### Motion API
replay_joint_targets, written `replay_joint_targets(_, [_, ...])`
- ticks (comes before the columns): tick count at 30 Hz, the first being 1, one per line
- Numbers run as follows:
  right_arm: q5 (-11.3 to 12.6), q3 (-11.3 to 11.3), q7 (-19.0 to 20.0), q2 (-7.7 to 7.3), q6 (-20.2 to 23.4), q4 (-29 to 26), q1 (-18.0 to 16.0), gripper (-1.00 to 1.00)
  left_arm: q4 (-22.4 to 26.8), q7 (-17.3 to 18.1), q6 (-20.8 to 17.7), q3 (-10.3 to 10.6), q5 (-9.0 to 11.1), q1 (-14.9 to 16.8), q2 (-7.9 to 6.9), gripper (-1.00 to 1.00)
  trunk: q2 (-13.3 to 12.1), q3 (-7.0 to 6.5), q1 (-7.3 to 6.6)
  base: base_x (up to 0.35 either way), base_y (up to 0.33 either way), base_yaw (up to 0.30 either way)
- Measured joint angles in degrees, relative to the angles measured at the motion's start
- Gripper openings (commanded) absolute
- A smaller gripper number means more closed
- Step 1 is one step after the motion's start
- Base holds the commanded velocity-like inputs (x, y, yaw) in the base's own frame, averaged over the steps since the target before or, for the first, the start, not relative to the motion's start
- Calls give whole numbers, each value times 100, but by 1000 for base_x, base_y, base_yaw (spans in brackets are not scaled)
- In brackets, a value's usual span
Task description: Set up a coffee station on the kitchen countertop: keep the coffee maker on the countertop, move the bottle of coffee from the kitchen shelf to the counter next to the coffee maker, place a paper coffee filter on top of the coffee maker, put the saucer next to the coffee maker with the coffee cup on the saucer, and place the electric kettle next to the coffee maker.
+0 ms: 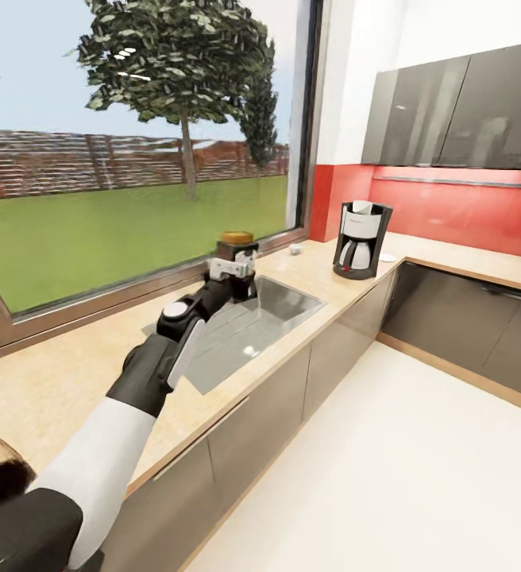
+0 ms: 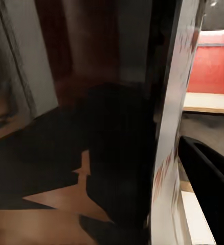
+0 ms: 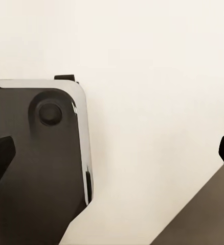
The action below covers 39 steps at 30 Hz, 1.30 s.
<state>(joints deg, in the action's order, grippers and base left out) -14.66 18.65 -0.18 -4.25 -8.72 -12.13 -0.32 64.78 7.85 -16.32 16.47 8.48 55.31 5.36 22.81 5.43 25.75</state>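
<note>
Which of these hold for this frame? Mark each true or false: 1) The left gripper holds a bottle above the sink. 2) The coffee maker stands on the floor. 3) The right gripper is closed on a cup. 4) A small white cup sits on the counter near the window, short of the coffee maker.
1) True: the left gripper is shut on the bottle, which is over the sink.
2) False: the coffee maker stands on the counter, in the corner by the red wall.
3) False: the right gripper is open and holds nothing, with the floor below it.
4) True: the cup sits there.
</note>
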Motion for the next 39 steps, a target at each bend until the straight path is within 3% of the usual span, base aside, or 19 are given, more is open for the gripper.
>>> replay_joint_targets(3, [9,8,-7,0,1,-19,0,100,290,46,-37,226,-18,-172,-12,-100,-1,0,0,0,0,0])
replay_joint_targets(6, [107,17,-12,0,2,-31,0,100,461,61,-43,297,-29,-403,-16,-100,-1,0,0,0,0,0])
replay_joint_targets(7, [242,19,-13,0,1,-33,0,100,542,76,-24,334,-21,-609,-15,-100,1,1,-1,0,0,0])
replay_joint_targets(11, [368,20,-14,0,1,-35,0,100,585,232,9,474,-27,-899,-13,-100,-1,1,0,0,0,0])
replay_joint_targets(12, [389,20,-15,0,1,-35,0,100,611,367,32,540,-18,-1120,-15,-100,1,1,-1,0,0,0])
replay_joint_targets(14, [396,21,-20,-6,1,-29,0,100,669,433,50,573,-36,-1521,2,-100,0,2,0,0,0,0])
replay_joint_targets(26, [392,20,-22,-9,1,-19,0,100,1527,363,53,587,-88,-2557,-1,-100,0,0,0,0,0,0])
replay_joint_targets(33, [392,21,-25,-9,1,-10,0,100,1773,360,52,635,-237,-2899,1,-100,0,0,0,0,0,0])
replay_joint_targets(35, [392,20,-25,-9,1,-5,0,100,1870,346,54,821,-296,-2963,-9,-100,0,0,0,0,0,0])
replay_joint_targets(39, [392,20,-24,-9,1,-1,0,100,1927,334,51,918,-320,-2988,-13,-100,-1,0,0,0,0,0])
